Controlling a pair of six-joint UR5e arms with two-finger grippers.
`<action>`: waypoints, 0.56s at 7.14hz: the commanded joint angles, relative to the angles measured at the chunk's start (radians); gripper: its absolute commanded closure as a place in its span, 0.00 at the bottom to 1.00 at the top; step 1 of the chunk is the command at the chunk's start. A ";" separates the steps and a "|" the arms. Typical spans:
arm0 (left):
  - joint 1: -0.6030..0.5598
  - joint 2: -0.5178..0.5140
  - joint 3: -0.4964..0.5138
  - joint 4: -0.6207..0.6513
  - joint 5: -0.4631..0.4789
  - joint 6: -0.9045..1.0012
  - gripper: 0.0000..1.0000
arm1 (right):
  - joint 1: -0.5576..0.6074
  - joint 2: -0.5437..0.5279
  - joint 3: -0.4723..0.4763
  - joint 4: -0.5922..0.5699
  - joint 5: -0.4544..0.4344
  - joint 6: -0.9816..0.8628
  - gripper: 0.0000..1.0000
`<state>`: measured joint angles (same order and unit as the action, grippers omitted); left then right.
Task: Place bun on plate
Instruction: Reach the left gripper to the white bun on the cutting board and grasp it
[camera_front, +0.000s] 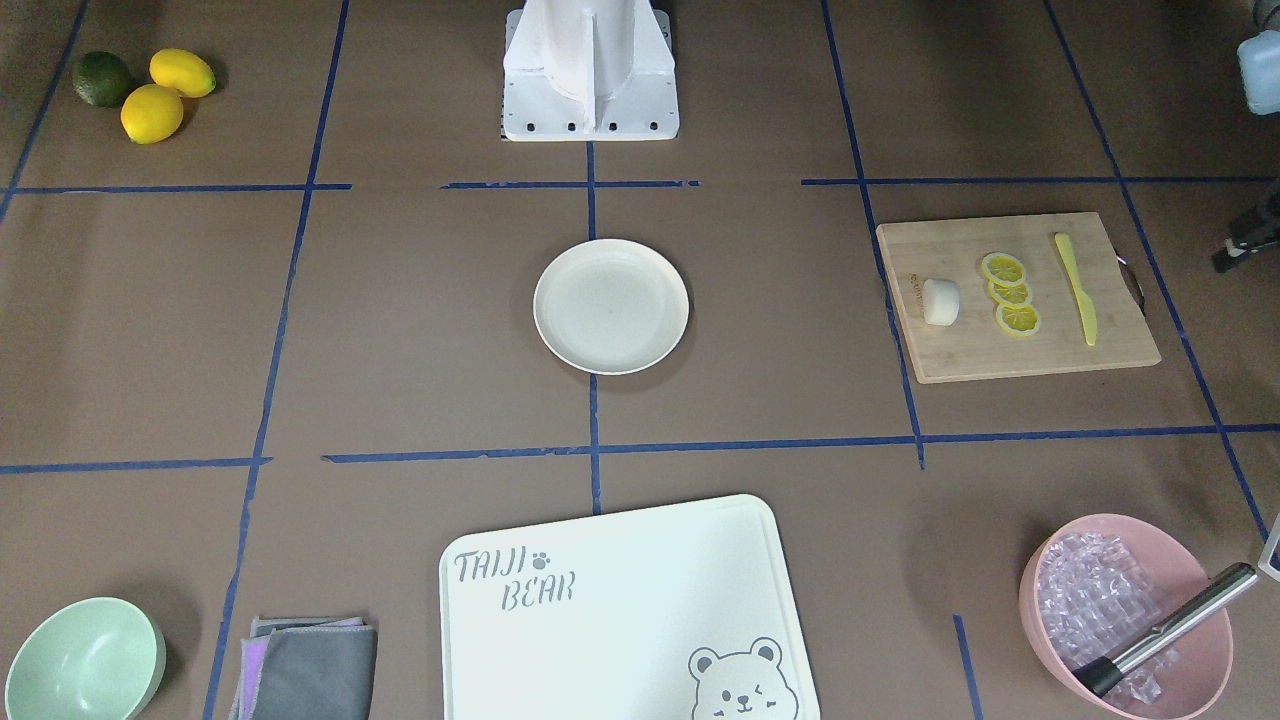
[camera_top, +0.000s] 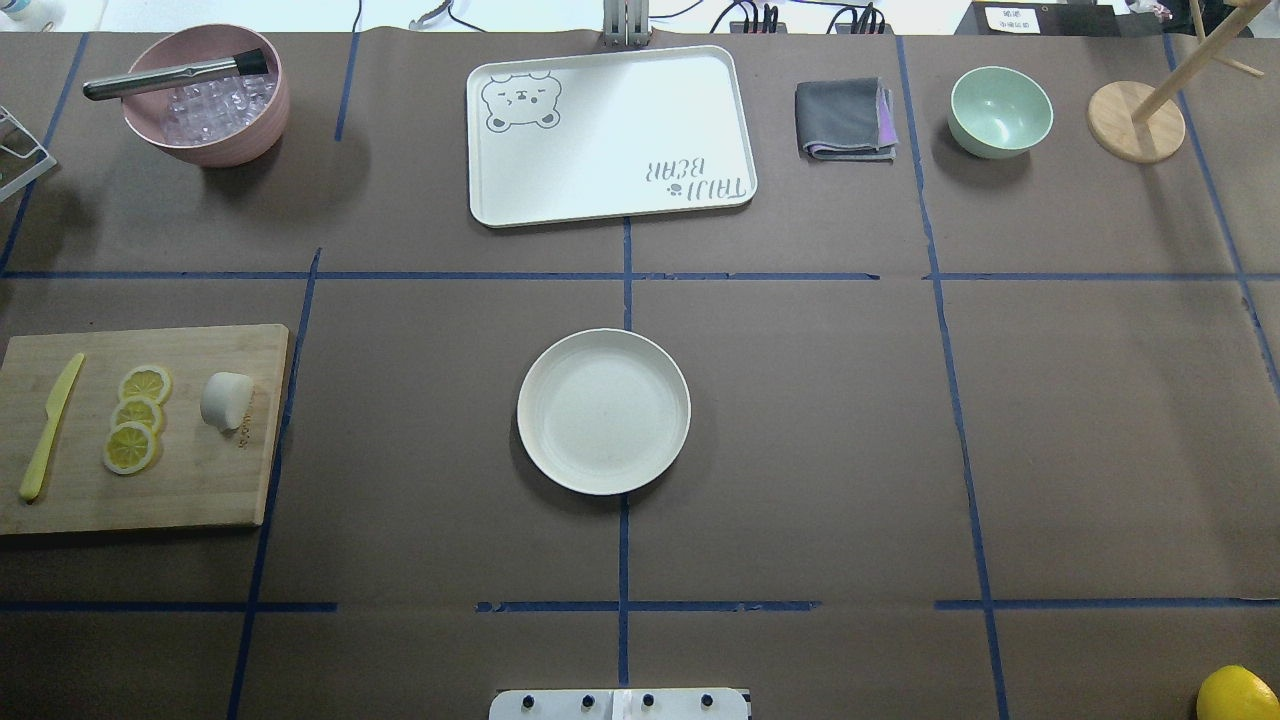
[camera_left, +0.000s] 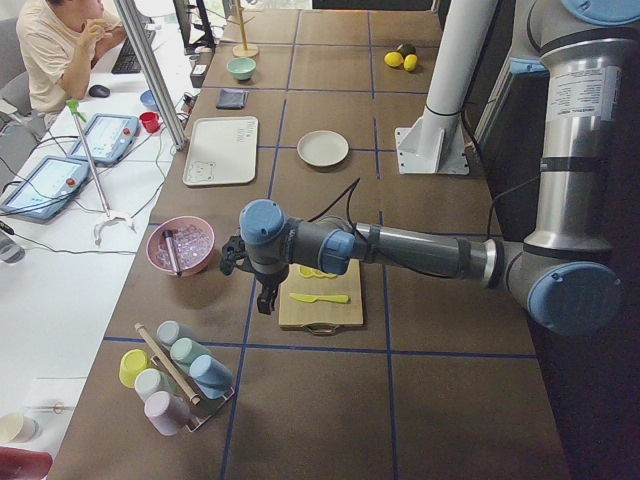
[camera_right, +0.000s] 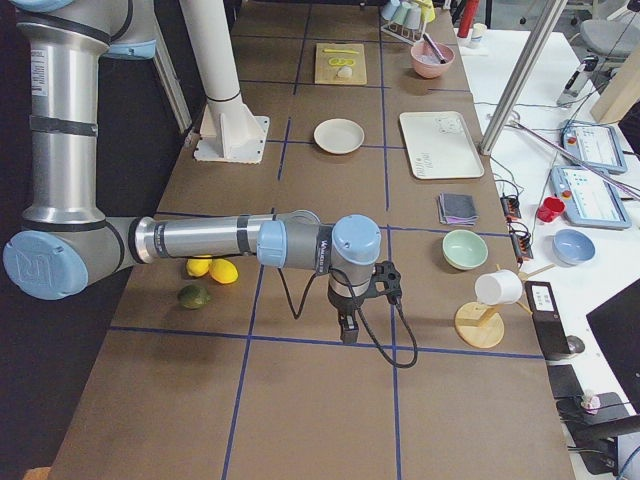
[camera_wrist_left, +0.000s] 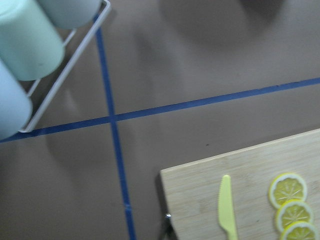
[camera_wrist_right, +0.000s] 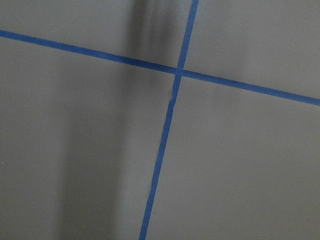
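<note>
White bun (camera_top: 226, 400) lies on the bamboo board (camera_top: 200, 480), nine o'clock of the plate (camera_top: 603, 340), handy for the left gripper (camera_left: 262, 300); its jaws, and the right gripper's (camera_right: 347, 328), are wide open.

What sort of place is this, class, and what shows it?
Probably a robotics lab staged for kitchen tasks: a robot arm over a table gridded with blue tape, and control tablets on the side desk.

Likely robotics lab: blue-taped grid table (camera_top: 800, 450), industrial arm (camera_left: 420, 250), teach pendants (camera_left: 110, 138) on side desk, person (camera_left: 55, 45) seated.
</note>
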<state>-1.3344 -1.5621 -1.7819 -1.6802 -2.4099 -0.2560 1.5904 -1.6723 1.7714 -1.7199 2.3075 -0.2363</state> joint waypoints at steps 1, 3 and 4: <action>0.201 -0.001 -0.067 -0.147 0.111 -0.348 0.00 | 0.002 -0.009 0.002 0.003 0.000 0.002 0.00; 0.437 -0.019 -0.065 -0.274 0.262 -0.582 0.00 | 0.002 -0.010 0.000 0.003 0.000 0.000 0.00; 0.508 -0.030 -0.062 -0.303 0.293 -0.653 0.00 | 0.002 -0.012 0.002 0.003 0.000 0.000 0.00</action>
<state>-0.9302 -1.5790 -1.8455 -1.9360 -2.1710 -0.8050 1.5922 -1.6829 1.7727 -1.7166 2.3071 -0.2358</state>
